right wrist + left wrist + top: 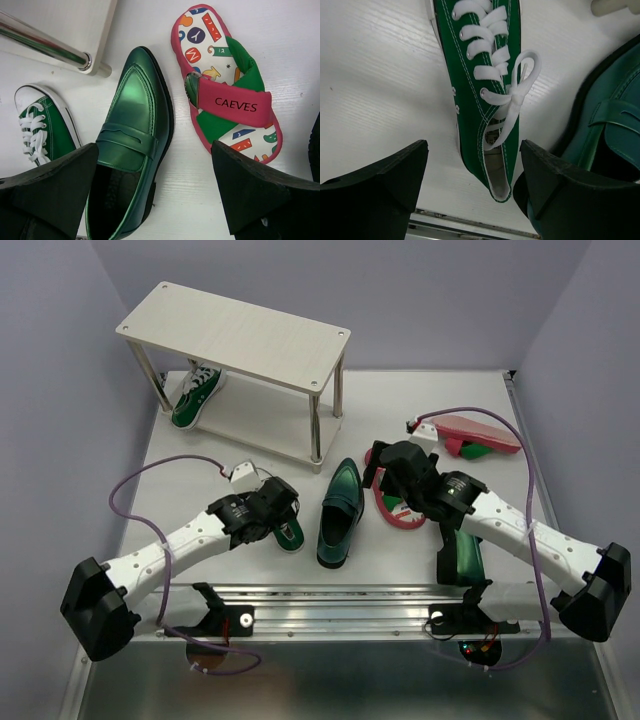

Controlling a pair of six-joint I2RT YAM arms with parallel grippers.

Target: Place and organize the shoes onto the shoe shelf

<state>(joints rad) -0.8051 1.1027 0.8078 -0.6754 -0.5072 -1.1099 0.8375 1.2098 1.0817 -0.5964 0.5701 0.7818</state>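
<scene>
The shoe shelf (240, 330) stands at the back left; one green sneaker (195, 395) sits on its lower board. My left gripper (278, 508) is open and empty, its jaws on either side of the heel of a second green sneaker (480, 75) lying on the table. A dark green loafer (340, 512) lies at the centre, right of that sneaker. My right gripper (392, 472) is open and empty above the gap between that loafer (130, 145) and a red flip-flop (225, 90). A second flip-flop (480, 435) lies at the back right, and a second loafer (462, 558) lies by my right arm.
A metal rail (340, 605) runs along the near table edge. Purple walls close in the table on three sides. The shelf's front right leg (45, 45) stands close to the loafer's toe. Cables loop over both arms.
</scene>
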